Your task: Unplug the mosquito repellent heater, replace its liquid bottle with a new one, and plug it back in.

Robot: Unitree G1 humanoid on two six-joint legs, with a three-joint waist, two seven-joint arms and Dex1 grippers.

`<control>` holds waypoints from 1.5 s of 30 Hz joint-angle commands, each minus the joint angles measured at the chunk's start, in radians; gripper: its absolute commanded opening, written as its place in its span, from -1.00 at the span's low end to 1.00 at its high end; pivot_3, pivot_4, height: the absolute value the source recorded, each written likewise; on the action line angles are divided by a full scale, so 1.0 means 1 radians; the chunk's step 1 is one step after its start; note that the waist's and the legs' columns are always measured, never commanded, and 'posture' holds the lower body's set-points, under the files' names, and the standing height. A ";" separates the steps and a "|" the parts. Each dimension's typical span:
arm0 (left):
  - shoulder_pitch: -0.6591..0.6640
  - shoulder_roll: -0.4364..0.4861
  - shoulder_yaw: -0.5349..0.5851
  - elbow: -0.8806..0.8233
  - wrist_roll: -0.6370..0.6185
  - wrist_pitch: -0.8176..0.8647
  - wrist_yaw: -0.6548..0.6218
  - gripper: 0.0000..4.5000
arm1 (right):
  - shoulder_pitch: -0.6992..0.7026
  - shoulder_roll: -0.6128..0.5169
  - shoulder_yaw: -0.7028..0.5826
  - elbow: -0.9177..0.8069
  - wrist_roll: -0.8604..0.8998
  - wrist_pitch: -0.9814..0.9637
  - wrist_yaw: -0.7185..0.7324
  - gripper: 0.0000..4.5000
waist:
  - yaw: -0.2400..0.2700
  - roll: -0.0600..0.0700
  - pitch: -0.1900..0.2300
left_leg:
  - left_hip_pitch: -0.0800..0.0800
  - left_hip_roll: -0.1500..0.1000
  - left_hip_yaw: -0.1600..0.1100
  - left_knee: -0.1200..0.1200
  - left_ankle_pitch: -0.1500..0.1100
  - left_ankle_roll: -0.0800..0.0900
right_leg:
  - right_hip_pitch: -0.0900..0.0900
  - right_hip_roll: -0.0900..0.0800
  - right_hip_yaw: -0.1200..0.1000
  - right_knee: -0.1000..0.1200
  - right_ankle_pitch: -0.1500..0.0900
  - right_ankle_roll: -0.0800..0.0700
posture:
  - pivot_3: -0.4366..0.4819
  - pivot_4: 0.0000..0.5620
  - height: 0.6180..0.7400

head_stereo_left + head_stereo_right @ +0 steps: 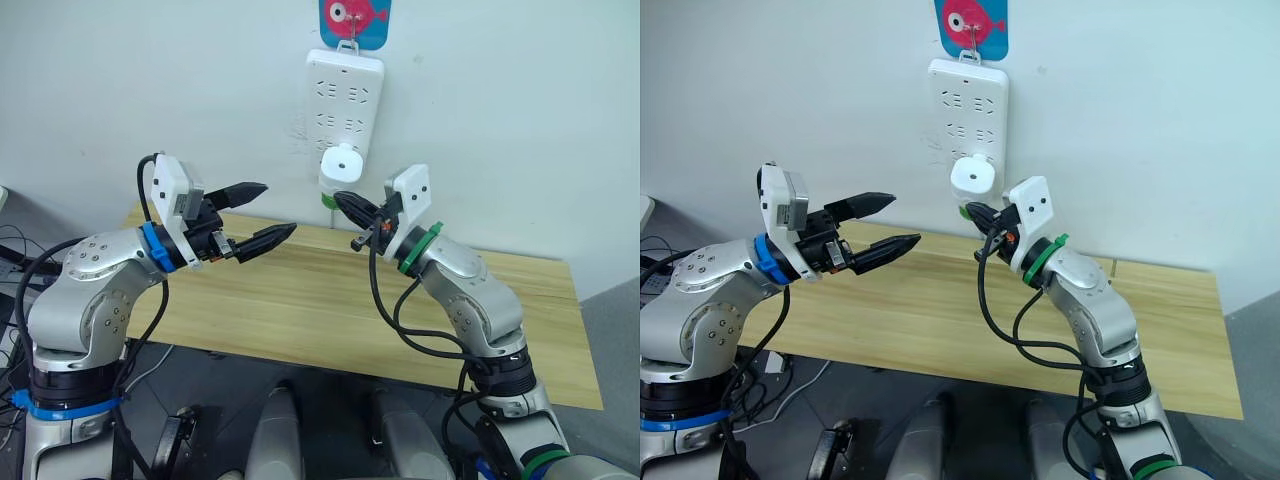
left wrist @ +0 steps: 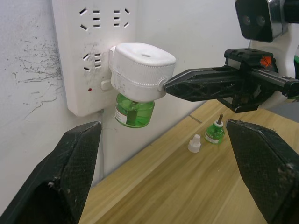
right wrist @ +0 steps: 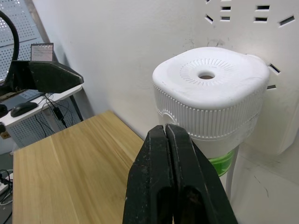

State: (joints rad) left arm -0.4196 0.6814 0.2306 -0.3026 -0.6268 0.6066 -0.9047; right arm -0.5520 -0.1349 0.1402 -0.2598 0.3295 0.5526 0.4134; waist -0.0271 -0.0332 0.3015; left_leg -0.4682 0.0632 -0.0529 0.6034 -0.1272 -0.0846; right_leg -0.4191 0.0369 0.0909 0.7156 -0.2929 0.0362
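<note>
Counting one plugged-in heater (image 2: pixel 142 70), two green bottles (image 2: pixel 134 108) (image 2: pixel 215 132), one cap (image 2: pixel 194 143).

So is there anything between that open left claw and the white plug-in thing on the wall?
Nothing: the left wrist view shows a clear line between the open left gripper and the mosquito repellent heater, with a small green bottle and a white cap off to the right on the table.
</note>
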 commanded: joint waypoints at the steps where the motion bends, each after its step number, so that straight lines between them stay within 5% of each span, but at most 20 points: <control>1: -0.014 0.007 -0.003 -0.011 -0.011 -0.014 0.004 1.00 | -0.019 0.006 -0.011 -0.019 -0.008 -0.030 -0.009 -0.98 | 0.000 0.000 0.000 | 0.000 0.000 0.000 0.000 0.000 0.000 | 0.000 0.000 0.000 0.000 0.000 0.000 | 0.10 -0.13 1.00; 17: -0.030 0.003 -0.015 0.012 -0.008 -0.025 0.014 1.00 | -0.046 0.045 -0.066 -0.006 -0.030 0.016 -0.146 -0.98 | 0.001 0.000 0.000 | 0.000 0.000 0.000 0.003 0.001 0.000 | 0.002 0.000 0.000 0.001 -0.001 0.001 | 0.08 -0.10 1.00; 24: 0.007 0.042 -0.026 0.014 0.009 0.000 0.014 1.00 | 0.096 -0.176 -0.037 -0.226 0.152 0.110 0.155 -0.98 | 0.004 0.000 0.000 | 0.000 0.000 0.001 0.003 0.001 0.001 | 0.004 -0.001 0.000 -0.002 -0.002 0.003 | 0.06 -0.07 1.00; 28: 0.036 0.085 -0.034 0.053 0.043 -0.004 0.007 1.00 | 0.164 -0.352 -0.156 -0.221 0.199 0.074 0.273 -0.59 | 0.001 0.000 0.000 | 0.000 0.000 0.001 -0.001 0.000 0.001 | 0.003 -0.002 -0.001 -0.002 -0.001 0.001 | 0.06 -0.06 1.00; 38: 0.061 0.209 -0.014 0.294 0.153 -0.166 -0.118 1.00 | 0.310 -0.617 -0.421 -0.026 0.184 -0.091 0.475 0.99 | -0.002 0.000 0.000 | 0.001 0.000 0.003 -0.001 0.000 0.001 | 0.002 -0.001 0.001 -0.002 -0.004 0.004 | 0.01 -0.08 1.00; 45: 0.019 0.191 -0.039 0.346 0.182 -0.215 -0.140 1.00 | 0.398 -0.622 -0.447 -0.039 0.168 -0.140 0.468 0.99 | -0.004 0.000 0.000 | 0.001 0.000 0.004 -0.001 0.000 0.001 | 0.002 -0.001 0.002 -0.002 -0.004 0.004 | -0.03 -0.10 1.00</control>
State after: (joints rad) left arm -0.3886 0.8731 0.1887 0.0553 -0.4469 0.4091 -1.0357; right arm -0.1619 -0.7479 -0.2616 -0.2676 0.4935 0.4410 0.8907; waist -0.0313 -0.0331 0.3017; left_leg -0.4669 0.0630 -0.0488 0.6023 -0.1268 -0.0832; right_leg -0.4173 0.0358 0.0930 0.7134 -0.2969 0.0406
